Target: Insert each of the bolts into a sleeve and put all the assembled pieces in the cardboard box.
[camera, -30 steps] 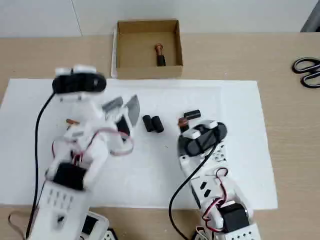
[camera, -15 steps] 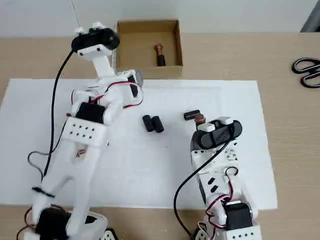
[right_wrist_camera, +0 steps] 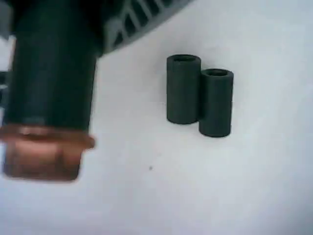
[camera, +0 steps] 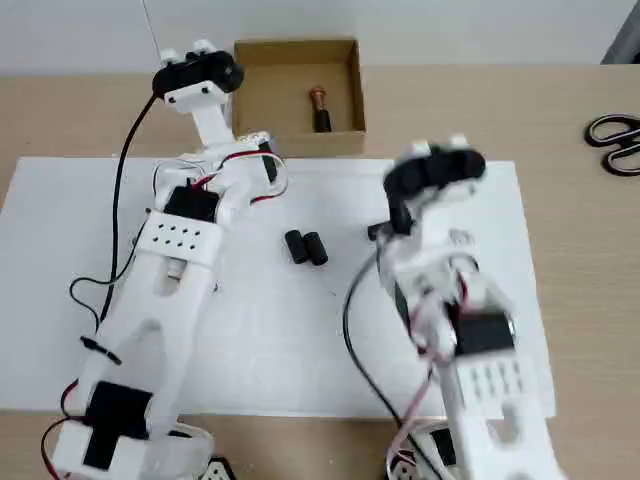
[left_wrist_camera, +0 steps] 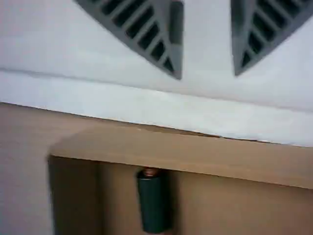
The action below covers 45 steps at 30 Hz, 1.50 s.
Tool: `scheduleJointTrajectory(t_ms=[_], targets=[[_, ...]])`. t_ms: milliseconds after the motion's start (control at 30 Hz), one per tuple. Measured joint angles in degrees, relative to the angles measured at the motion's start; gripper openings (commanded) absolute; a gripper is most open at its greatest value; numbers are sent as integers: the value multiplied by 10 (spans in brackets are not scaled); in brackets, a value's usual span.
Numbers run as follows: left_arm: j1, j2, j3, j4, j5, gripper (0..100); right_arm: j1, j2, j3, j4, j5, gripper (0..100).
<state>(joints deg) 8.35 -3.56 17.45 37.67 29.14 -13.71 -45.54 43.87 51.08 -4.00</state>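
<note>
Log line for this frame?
left gripper open, near box | right gripper holding assembly | second assembly in box | three sleeves loose

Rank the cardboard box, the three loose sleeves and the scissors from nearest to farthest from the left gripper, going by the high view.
1. Cardboard box: its near wall is right beside the left gripper.
2. Three loose sleeves: on the white paper, mid-table.
3. Scissors: far off at the right edge of the table.
</note>
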Motion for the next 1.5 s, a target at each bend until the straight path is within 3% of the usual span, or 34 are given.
scheduleJointTrajectory(t_ms=[333, 833, 1267, 1500], targets=[[-32, 54, 0, -4, 0, 59, -1, 405, -316, 58, 0, 3], [-16, 54, 0, -5, 0, 58, -1, 844, -852, 76, 24, 4], [-14, 53, -7, 12, 0, 58, -1, 1117, -1157, -32, 54, 4], [4, 12, -9, 44, 0, 58, 1, 1189, -1201, -116, 55, 4]])
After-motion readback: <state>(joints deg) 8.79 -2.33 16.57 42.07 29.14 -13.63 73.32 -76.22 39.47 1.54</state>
